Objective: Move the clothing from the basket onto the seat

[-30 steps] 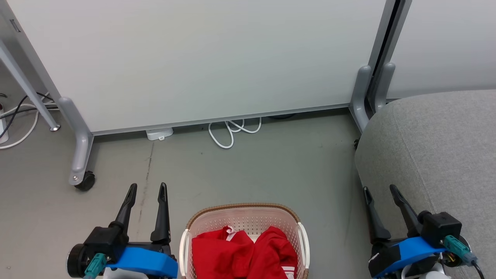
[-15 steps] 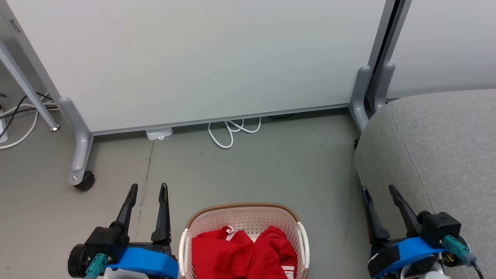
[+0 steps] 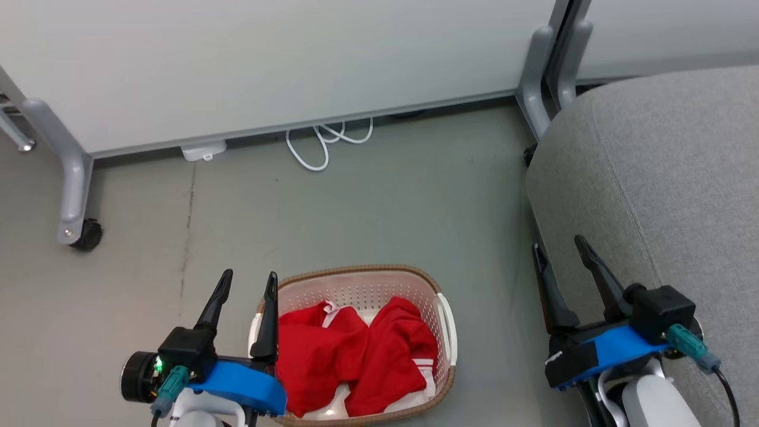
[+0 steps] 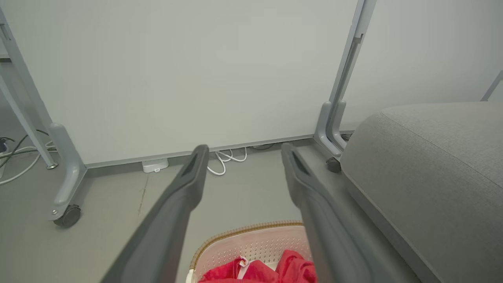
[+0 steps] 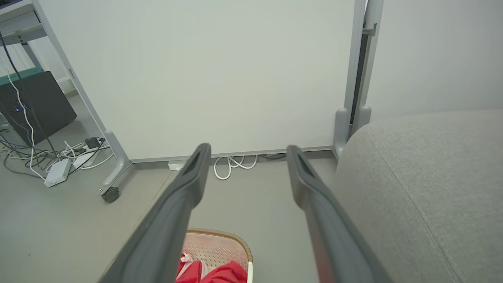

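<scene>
**Observer:** Report the scene, largest item first.

**Operator:** A white panel (image 3: 267,59) on castor legs closes off the back. The seat (image 3: 664,178) is on my right, its rounded corner near one panel leg. Its top is bare, so it can take the whole load. The floor (image 3: 385,207) runs between them.

**Observer:** Where is the load?

**Operator:** The basket (image 3: 362,290) stands on the floor between my arms, apart from the seat. The clothing (image 3: 356,350) lies inside it as two red pieces bunched side by side, with white bands at the edges. None is on the seat, so I judge the transfer not yet begun.

**Observer:** Claw state?

**Operator:** The left claw (image 3: 249,274) is released and empty. Its inner finger overlaps the basket's left rim in the head view, but I cannot tell whether they touch. I judge it is placed there for a short reach into the basket. The right claw (image 3: 557,243) is also released and empty, beside the seat's edge.

**Observer:** Anything smaller?

**Operator:** A white cable (image 3: 320,142) is looped at the panel's foot, well apart from the basket.

**Observer:** Next move?

**Operator:** I would lower the left claw onto a raised fold. One risk is that the cloth may drag its neighbour.
</scene>
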Tool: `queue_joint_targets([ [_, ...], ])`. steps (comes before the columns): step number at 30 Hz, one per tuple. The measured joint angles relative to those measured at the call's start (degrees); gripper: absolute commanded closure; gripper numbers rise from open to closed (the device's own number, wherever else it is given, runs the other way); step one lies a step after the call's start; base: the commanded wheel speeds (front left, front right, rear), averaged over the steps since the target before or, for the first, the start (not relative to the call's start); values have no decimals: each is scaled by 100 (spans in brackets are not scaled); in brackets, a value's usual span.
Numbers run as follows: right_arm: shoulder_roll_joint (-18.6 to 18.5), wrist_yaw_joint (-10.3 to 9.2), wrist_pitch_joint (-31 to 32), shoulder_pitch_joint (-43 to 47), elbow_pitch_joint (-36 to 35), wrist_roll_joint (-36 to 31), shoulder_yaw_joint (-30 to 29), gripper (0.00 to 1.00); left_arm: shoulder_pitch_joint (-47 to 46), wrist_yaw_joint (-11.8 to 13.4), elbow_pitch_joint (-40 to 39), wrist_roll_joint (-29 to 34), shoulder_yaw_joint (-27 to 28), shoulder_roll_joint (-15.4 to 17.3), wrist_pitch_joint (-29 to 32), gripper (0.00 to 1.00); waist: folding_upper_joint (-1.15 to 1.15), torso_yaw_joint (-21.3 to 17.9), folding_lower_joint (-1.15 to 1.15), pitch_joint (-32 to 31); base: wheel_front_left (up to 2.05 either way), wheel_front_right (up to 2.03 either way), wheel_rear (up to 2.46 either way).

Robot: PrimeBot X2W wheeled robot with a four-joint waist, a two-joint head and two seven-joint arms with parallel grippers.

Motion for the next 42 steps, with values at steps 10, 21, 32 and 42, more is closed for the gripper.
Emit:
queue_joint_targets([
  [10, 0, 0, -164, -683, -130, 102, 291, 0, -889, -43, 1035, 213, -942, 513, 0, 0, 0, -348, 1, 1113, 0, 0, 0],
  [21, -5, 0, -296, -1278, -168, 375, 731, 0, -2148, -43, 2427, 62, -2286, 1184, 2, 0, 0, -810, 1, 2371, 0, 0, 0],
  [32, -5, 1, -309, -1573, -436, 654, 1049, 0, -3166, -44, 3661, -126, -3000, 1461, 21, 0, 0, -1258, 1, 3300, 0, 0, 0],
  [42, -7, 0, -310, -1698, -627, 865, 1289, 0, -3841, 44, 4501, 31, -3271, 1602, 355, 0, -1, -1527, 1, 3855, 0, 0, 0],
])
